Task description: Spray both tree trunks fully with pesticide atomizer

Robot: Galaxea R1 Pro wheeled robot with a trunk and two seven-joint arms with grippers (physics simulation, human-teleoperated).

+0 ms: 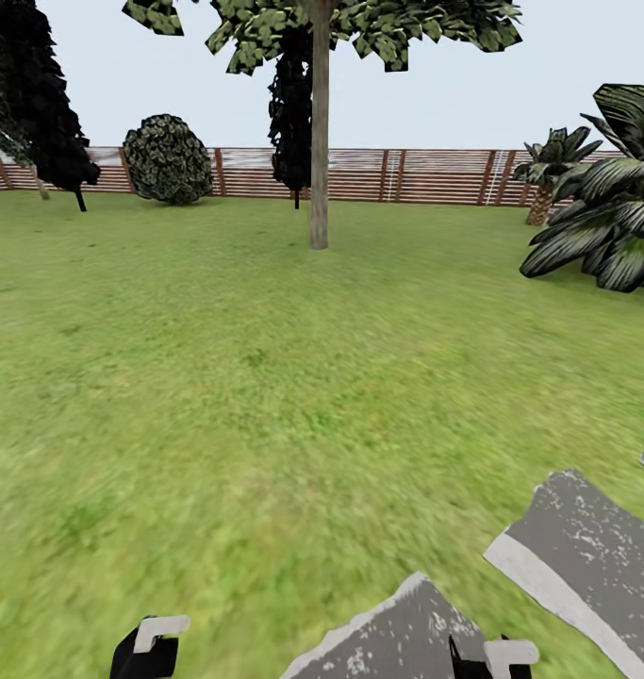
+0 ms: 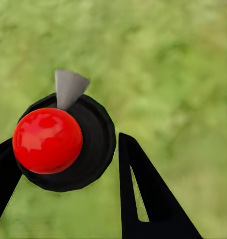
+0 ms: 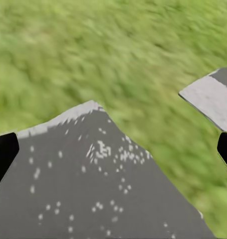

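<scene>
Atomizer (image 2: 63,142), black with a red ball top and grey nozzle, sits pinched between my left end effector's (image 2: 63,199) fingers (image 2: 143,194), over grass. Upper centre of the head view, a pale trunk (image 1: 319,141) rises from the lawn (image 1: 218,377) before the fence (image 1: 359,174). My right end effector (image 3: 113,154) hangs spread above a grey paving slab (image 3: 93,184).

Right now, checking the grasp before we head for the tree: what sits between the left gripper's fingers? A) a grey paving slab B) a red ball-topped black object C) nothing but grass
B: the left wrist view shows the red-topped black object lodged between the left gripper fingers.
</scene>
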